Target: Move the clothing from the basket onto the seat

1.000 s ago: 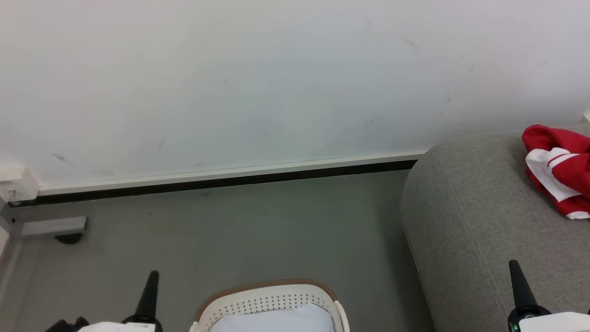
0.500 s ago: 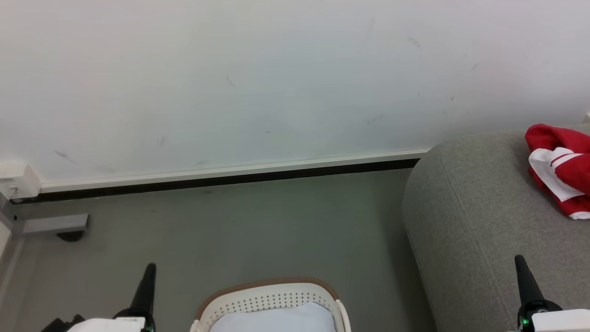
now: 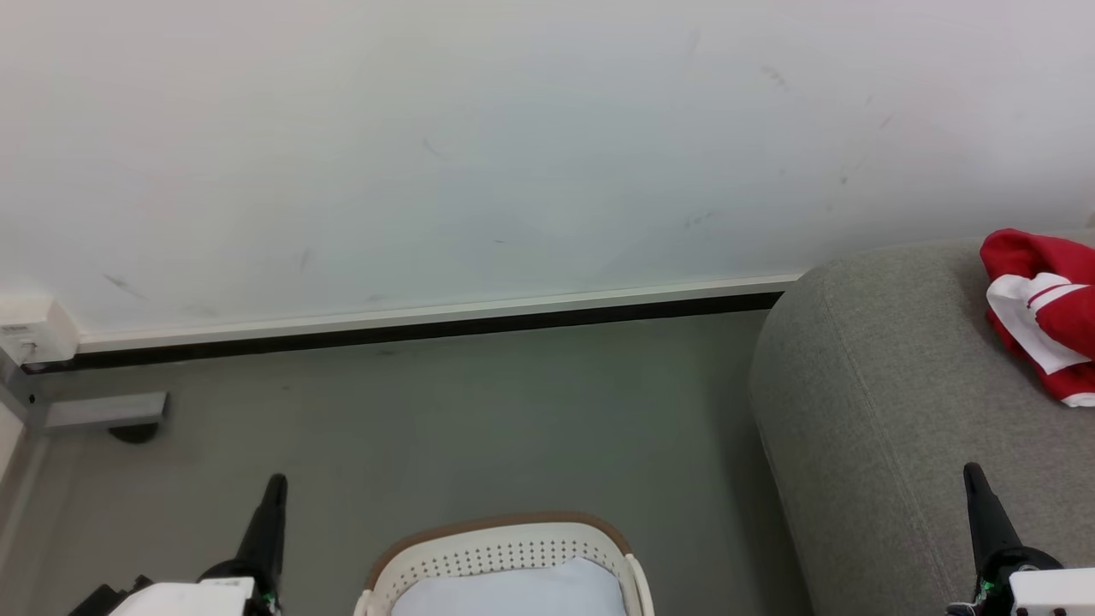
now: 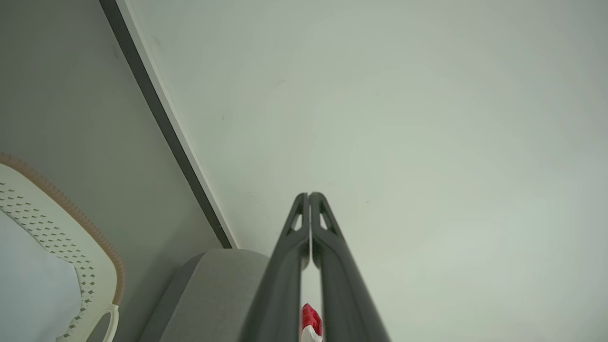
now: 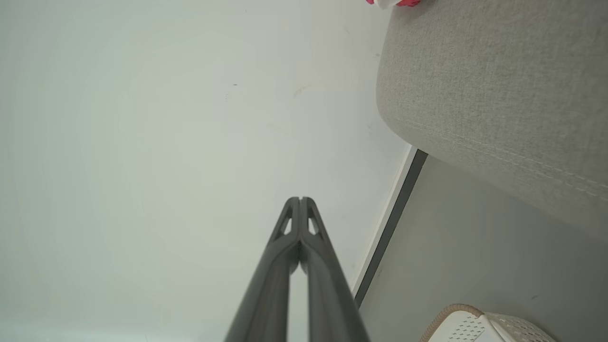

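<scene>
No legible text, no numbers (clothing (image 3: 1020,257) shows stripes alone)

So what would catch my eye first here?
The bright red and white clothing bunched on the grey seat at the right stands out most. Low in the middle sits a cream perforated basket, with the left gripper and right gripper shut either side.

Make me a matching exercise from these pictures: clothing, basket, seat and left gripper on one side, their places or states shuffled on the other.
1 clothing
2 basket
3 seat
4 left gripper

A shut, holding nothing
B grey woven fabric
C on the floor, left of the seat
D lying on the seat

Pairs: 1-D, 2-C, 3-B, 4-A
</scene>
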